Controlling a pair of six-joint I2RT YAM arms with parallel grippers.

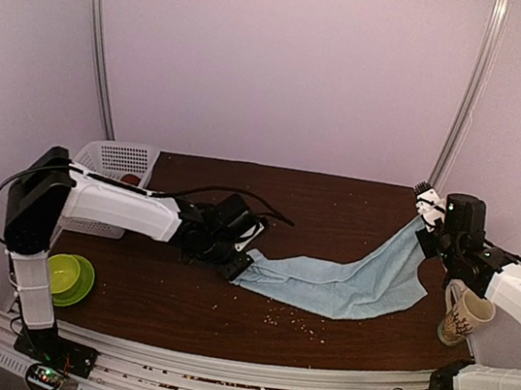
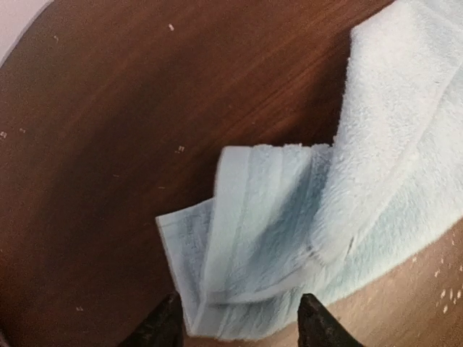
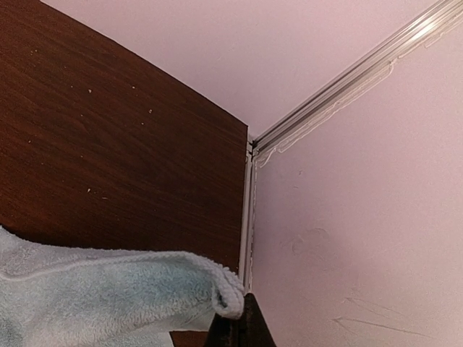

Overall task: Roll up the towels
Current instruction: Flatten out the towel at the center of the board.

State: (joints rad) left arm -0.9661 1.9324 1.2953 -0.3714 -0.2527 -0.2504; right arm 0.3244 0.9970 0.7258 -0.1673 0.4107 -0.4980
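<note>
the blue towel (image 1: 346, 281) lies stretched across the middle of the surface (image 1: 177, 291), from left of centre to the far right side. its left end rests flat on the wood and is folded over on itself, so the hemmed border faces up in the left wrist view (image 2: 239, 238). its right corner is lifted off the surface, and the cloth rises toward it in a narrowing band.

the right fingers (image 1: 426, 208) are together, clamped on that raised corner. in the right wrist view the fuzzy edge (image 3: 94, 296) curls over the dark tips (image 3: 242, 329), near the surface's far right corner where it meets the wall.

the left fingers (image 1: 236, 266) are apart, low at the towel's left end. the wrist view shows one dark tip (image 2: 163, 329) on each side of the hem, with the cloth's end lying between them.

crumbs (image 1: 291, 319) are scattered on the wood just in front of the towel. a mug (image 1: 463, 316) stands near the right edge, beside the towel's right side. a white basket (image 1: 121, 157) sits at the far left corner with a red patch (image 1: 131, 178) showing inside, too little to tell what it is. a green bowl (image 1: 67, 276) sits at the near left edge, well apart from the towel.
</note>
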